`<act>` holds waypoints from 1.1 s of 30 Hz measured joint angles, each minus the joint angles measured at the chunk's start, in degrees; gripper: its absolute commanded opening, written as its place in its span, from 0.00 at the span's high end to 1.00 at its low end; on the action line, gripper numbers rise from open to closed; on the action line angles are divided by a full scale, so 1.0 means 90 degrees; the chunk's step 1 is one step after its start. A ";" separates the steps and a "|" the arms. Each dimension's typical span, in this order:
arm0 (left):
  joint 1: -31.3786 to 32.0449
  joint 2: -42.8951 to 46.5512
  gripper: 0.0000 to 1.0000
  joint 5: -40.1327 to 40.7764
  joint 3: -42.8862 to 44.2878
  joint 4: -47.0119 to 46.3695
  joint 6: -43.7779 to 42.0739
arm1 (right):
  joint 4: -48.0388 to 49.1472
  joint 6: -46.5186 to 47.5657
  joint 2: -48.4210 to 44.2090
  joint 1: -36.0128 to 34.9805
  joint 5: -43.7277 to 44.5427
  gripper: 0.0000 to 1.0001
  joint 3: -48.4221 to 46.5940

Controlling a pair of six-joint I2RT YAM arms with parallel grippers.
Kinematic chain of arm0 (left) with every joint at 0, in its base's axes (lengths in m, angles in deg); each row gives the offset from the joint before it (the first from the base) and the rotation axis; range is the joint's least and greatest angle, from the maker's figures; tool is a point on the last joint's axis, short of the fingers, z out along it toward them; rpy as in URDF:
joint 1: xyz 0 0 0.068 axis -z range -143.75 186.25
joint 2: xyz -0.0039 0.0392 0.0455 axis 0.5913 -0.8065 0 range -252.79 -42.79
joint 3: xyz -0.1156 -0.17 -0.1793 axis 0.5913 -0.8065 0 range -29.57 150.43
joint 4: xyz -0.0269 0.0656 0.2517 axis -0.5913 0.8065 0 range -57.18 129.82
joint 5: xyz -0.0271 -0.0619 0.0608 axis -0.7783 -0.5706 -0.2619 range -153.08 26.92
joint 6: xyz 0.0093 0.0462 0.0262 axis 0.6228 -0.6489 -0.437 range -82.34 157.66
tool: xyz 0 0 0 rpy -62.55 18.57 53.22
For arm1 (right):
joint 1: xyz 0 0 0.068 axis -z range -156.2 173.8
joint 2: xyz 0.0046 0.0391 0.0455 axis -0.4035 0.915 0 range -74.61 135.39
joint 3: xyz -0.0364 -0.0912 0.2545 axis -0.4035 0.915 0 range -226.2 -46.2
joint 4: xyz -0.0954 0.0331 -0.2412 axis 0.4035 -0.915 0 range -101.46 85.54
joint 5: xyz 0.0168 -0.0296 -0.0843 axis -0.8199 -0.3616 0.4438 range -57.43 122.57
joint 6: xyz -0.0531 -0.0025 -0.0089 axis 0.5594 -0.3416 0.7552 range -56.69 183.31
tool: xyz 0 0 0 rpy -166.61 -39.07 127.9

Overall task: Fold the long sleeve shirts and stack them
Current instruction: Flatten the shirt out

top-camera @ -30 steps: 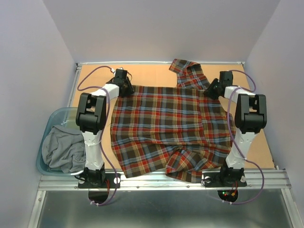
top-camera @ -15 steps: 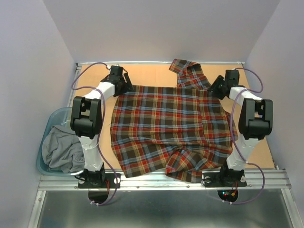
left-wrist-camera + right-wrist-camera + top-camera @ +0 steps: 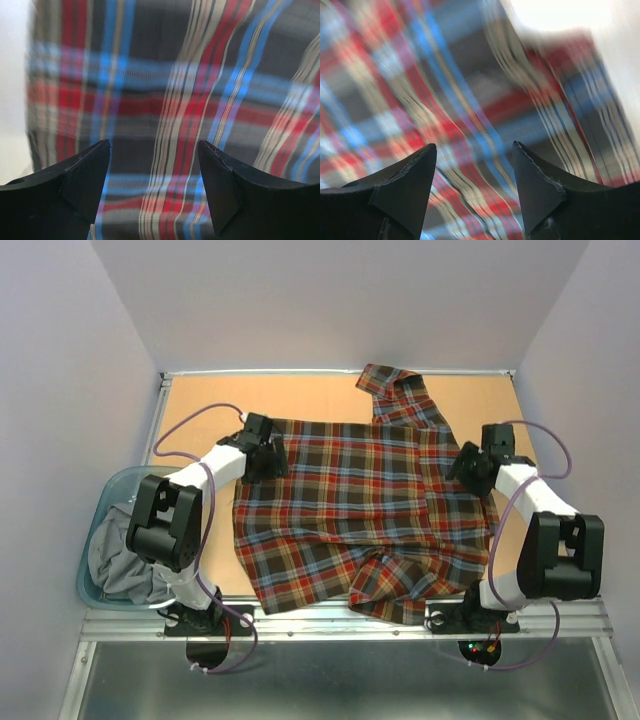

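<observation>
Sprawling across most of the flat orange-brown surface (image 3: 200, 400) is the red, dark brown, navy and yellow plaid flannel shirt (image 3: 350, 500), laid out flat, one sleeve up at the far edge and its near hem rumpled between the arm bases. Off to the left, a teal plastic bin (image 3: 95, 502) holds heaped grey cloth (image 3: 125, 550). The left arm's black fingers (image 3: 75, 185) sit at the shirt's left edge and the right arm's black fingers (image 3: 400, 190) at its right edge, both pairs spread apart, only plaid showing between them.

shirt (image 3: 360, 510): red/brown/blue plaid (thin yellow lines) | table (image 3: 300, 395): orange | bin (image 3: 112, 485): teal | cloth (image 3: 125, 555): grey
</observation>
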 measured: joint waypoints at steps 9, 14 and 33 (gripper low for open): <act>0.0243 -0.0211 0.18 -0.0024 -0.0165 0.0168 -0.0015 | -0.0418 -0.0007 0.0121 -0.0002 0.0051 0.33 0.0690; 0.0146 -0.0886 0.18 0.0032 0.0306 0.0007 -0.0034 | -0.0187 -0.0121 0.0372 -0.0002 0.0051 0.33 0.0624; -0.0673 -0.4201 0.15 0.0131 0.5178 0.0187 0.0007 | 0.0675 -0.0464 0.3128 -0.0056 0.0124 0.26 -0.2506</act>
